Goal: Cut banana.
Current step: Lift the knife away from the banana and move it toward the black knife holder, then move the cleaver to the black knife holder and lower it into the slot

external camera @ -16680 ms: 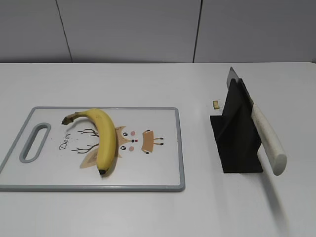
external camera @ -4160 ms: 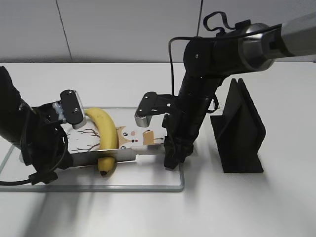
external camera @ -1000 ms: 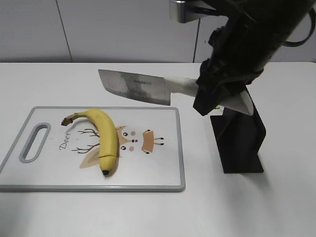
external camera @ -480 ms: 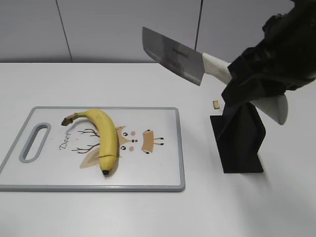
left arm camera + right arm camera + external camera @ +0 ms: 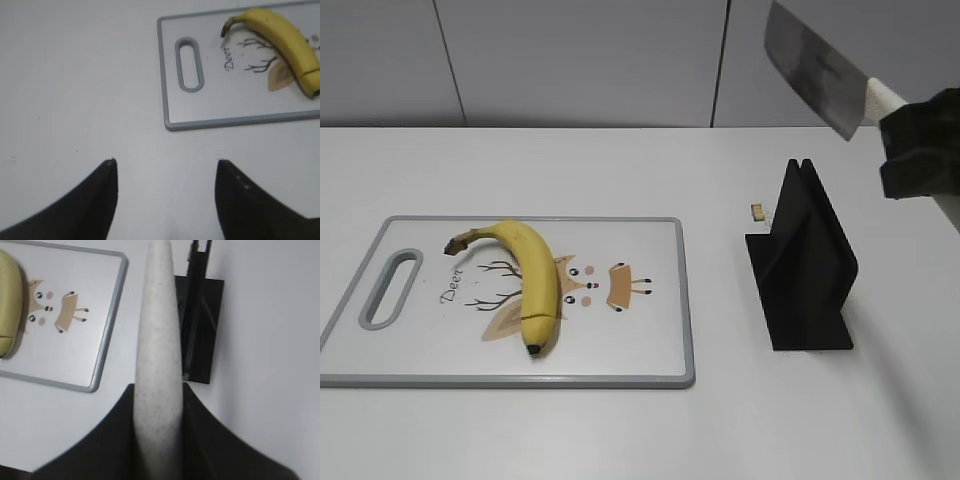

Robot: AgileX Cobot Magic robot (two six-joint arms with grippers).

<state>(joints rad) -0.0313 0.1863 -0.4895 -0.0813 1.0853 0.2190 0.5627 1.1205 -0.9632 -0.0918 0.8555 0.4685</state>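
One arm visible in exterior view; right gripper (image 5: 918, 152) partly cut off at frame edge, clamped on white handle of cleaver (image 5: 815, 66), blade raised high above black knife stand (image 5: 803, 262). Small crumb (image 5: 757, 210) seen beside stand. Left gripper (image 5: 165, 200) spread wide, nothing held, hovering over bare table (image 5: 75, 90) near cutting board (image 5: 650, 300). Banana (image 5: 528, 280) lying on board, thin cut line visible near black tip.
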